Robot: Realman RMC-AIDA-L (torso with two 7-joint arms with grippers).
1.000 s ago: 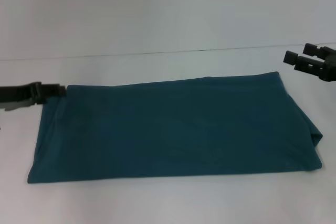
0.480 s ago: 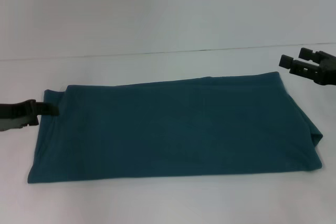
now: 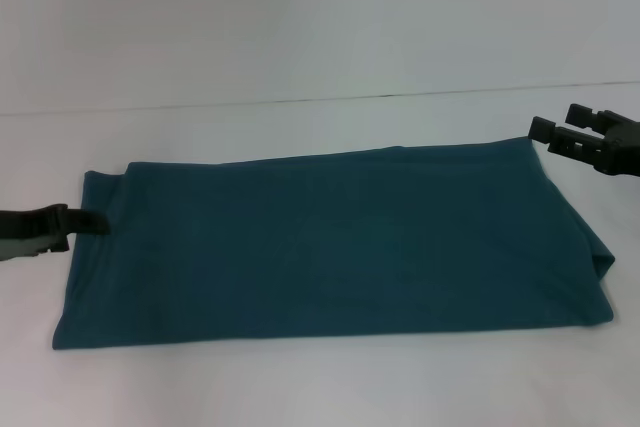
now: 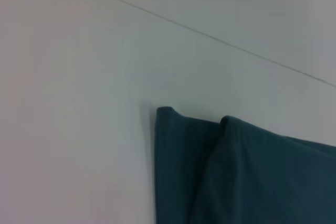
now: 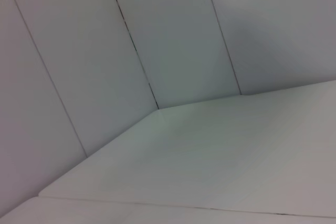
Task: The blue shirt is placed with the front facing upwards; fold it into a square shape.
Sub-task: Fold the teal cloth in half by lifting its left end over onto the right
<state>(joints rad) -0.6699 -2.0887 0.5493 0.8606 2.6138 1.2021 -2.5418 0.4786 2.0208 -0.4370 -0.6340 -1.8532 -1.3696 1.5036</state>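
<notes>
The white tabletop [image 3: 300, 387] fills most of the head view, and on it the dark teal-blue cotton shirt [image 3: 330, 247] is laid flat as a long horizontal band across the middle of the frame, so the lengthwise folds look done to me and the crosswise ones are what's left to get a square. No lettering or collar showing on the face that's up.

It's soft, light, floppy cloth. It'll sag and drag if I lift just one point, and the stacked layers will probably slide over each other. I'd pinch through all the layers right at a short end, near a corner, not on the top sheet only. The left wrist view shows that end's far corner with a lower layer sticking out past the upper one, so that's the fiddly spot.

My left gripper [image 3: 88, 220] is at mid-left of the frame, tip right at the shirt's left edge; it's not clamped on fabric. My right gripper [image 3: 560, 134] hangs at the right edge, just off the far right corner, fingers parted, gripping nothing.
</notes>
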